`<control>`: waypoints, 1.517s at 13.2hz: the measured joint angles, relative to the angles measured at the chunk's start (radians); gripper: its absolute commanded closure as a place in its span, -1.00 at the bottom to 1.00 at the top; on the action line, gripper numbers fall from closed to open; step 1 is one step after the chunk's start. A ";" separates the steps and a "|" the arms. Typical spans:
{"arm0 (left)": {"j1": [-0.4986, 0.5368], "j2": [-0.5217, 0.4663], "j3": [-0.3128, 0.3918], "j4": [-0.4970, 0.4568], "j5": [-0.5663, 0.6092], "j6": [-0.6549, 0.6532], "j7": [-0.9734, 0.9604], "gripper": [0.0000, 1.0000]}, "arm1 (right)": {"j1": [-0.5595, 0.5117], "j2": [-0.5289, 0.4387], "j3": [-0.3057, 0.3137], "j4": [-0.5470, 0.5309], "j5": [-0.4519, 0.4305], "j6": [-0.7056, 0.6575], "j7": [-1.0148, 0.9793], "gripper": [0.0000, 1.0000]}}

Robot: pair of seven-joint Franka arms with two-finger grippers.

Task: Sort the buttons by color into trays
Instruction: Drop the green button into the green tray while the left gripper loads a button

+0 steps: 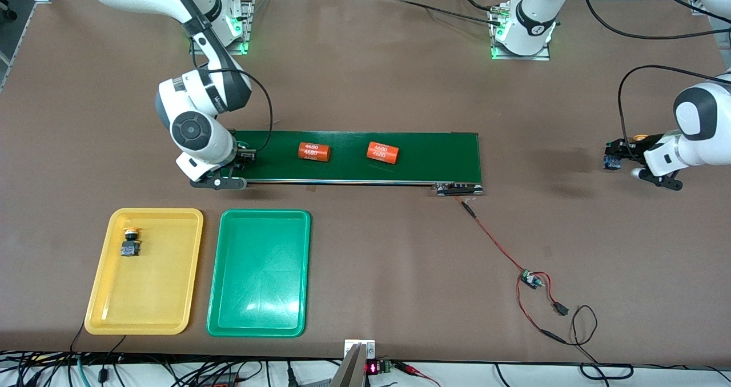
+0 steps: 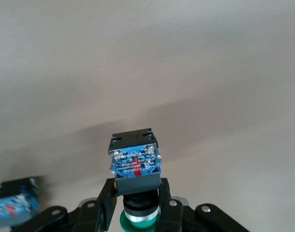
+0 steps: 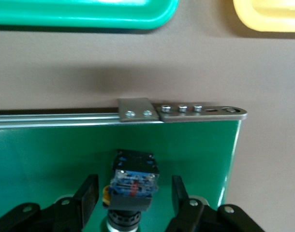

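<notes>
In the front view we saw a yellow-capped button [image 1: 131,242] in the yellow tray [image 1: 165,313]; the green tray [image 1: 260,324] lay beside it. In the left wrist view the left end effector [image 2: 137,193] clamped a green-capped button [image 2: 136,166]. In the right wrist view the right end effector [image 3: 134,193] stood open around a button [image 3: 133,181] on the conveyor belt [image 3: 46,150].

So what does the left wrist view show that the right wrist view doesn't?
Only the left wrist view: the left pincer shut on a green-capped button above the bare table, with a second button lying at the picture's edge.

Only the right wrist view: the right pincer open around a green-capped button on the conveyor belt, plus the rims of the green tray and yellow tray.

Both: a button between that arm's own fingers, its blue circuit end facing the camera.
</notes>
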State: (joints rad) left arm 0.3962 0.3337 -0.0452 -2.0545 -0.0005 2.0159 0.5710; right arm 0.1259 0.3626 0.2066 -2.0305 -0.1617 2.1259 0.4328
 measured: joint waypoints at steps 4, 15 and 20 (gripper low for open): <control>-0.146 -0.097 -0.019 0.000 0.000 -0.119 -0.212 1.00 | -0.018 0.008 -0.036 -0.011 0.043 -0.001 -0.082 0.53; -0.335 -0.126 -0.262 0.001 -0.129 -0.096 -0.502 1.00 | -0.034 -0.025 -0.103 0.437 0.150 -0.417 -0.239 0.68; -0.416 -0.061 -0.263 0.033 -0.143 -0.004 -0.566 1.00 | -0.034 0.087 -0.103 0.585 0.150 -0.155 -0.397 0.68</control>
State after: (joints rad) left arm -0.0202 0.2724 -0.3084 -2.0210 -0.1435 2.0116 0.0046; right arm 0.0920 0.4497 0.1034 -1.4452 -0.0113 1.9709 0.0356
